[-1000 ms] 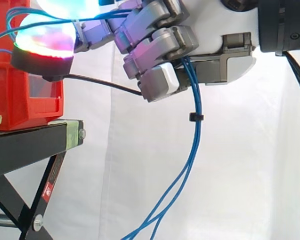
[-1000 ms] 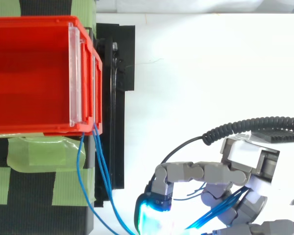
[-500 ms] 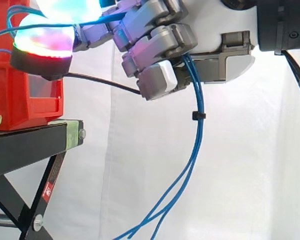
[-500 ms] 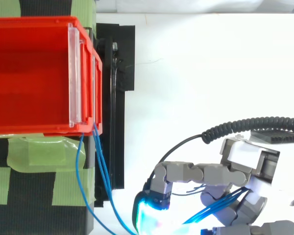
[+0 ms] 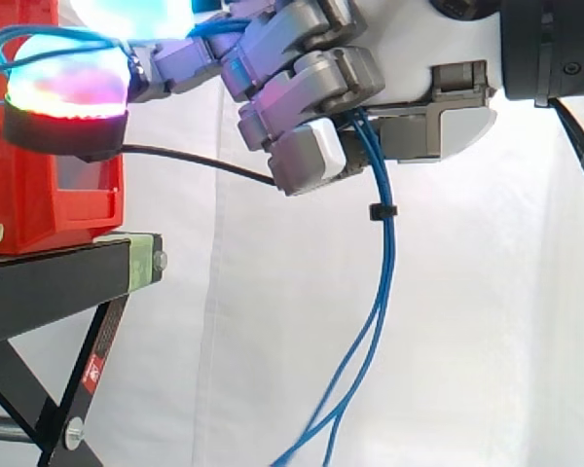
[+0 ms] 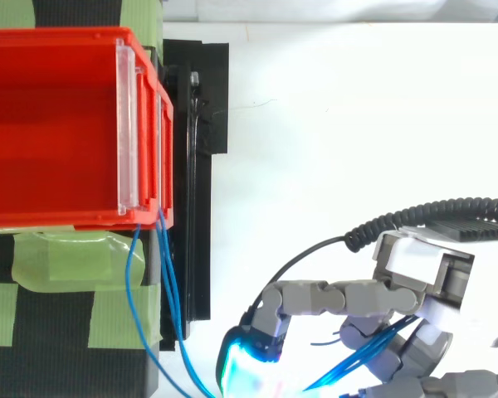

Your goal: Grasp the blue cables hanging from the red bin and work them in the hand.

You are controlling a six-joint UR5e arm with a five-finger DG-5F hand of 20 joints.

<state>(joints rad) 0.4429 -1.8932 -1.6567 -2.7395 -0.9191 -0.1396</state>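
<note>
The robot hand (image 5: 307, 88) is closed on the blue cables (image 5: 382, 272). Its fingers curl round the bundle, which drops out below the palm and hangs free, bound by a small black tie (image 5: 383, 210). Further back (seen from above) the strands leave the near corner of the red bin (image 6: 58, 124) and run toward the hand. A glowing fingertip pad (image 5: 63, 83) sits in front of the bin, above the black stand (image 5: 49, 282).
</note>
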